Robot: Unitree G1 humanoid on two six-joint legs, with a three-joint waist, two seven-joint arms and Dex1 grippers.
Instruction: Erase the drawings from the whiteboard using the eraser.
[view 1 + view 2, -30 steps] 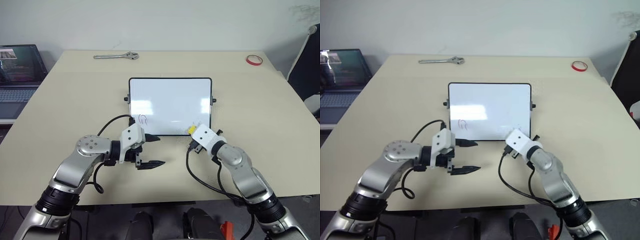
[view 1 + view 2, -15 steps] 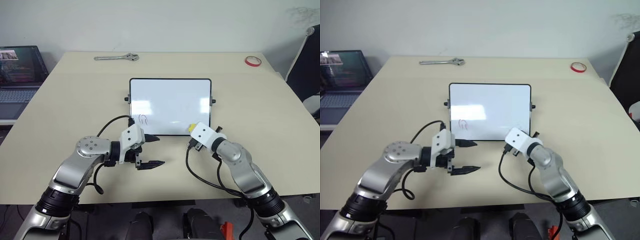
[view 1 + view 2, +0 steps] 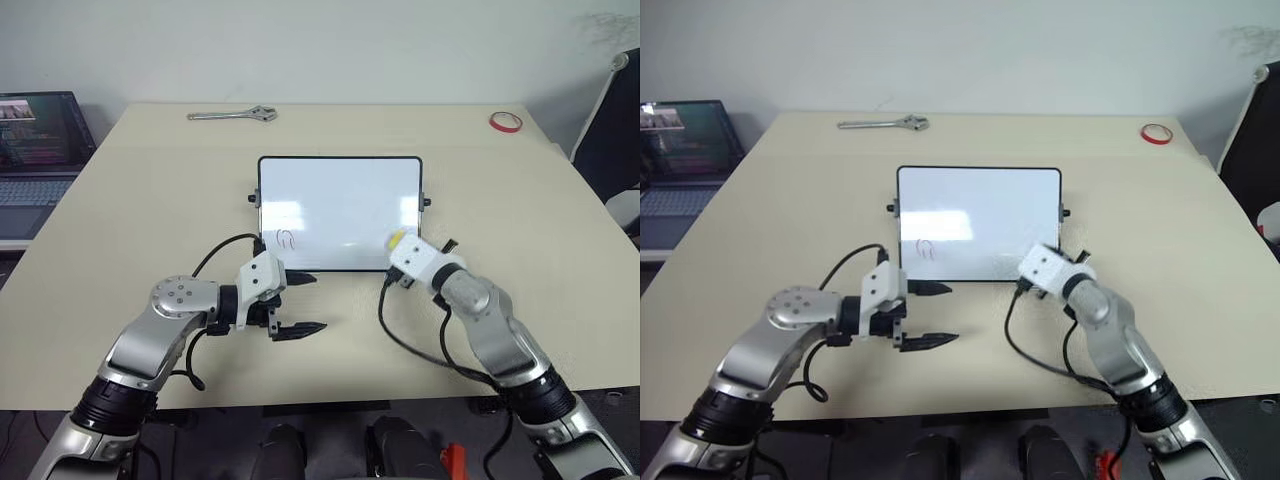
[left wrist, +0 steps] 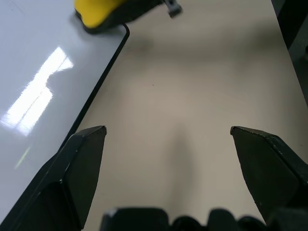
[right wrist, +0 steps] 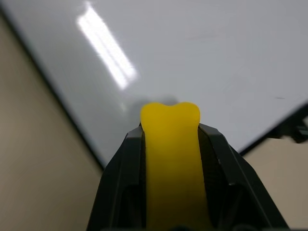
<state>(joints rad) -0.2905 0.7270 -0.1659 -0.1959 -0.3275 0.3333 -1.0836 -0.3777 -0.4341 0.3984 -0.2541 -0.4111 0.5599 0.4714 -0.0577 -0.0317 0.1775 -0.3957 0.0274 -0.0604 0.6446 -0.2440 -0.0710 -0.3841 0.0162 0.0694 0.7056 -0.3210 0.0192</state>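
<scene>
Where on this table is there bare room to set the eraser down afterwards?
Bare tabletop lies between the whiteboard and the wrench, left of the whiteboard toward the laptop, and right of it below the red tape ring. The near edge is crowded: the open left claw and the right claw gripping the eraser.

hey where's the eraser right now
In the left eye view, the yellow eraser is pinched in the right gripper, over the whiteboard's near right corner, far from the remaining drawing near its left corner.
</scene>
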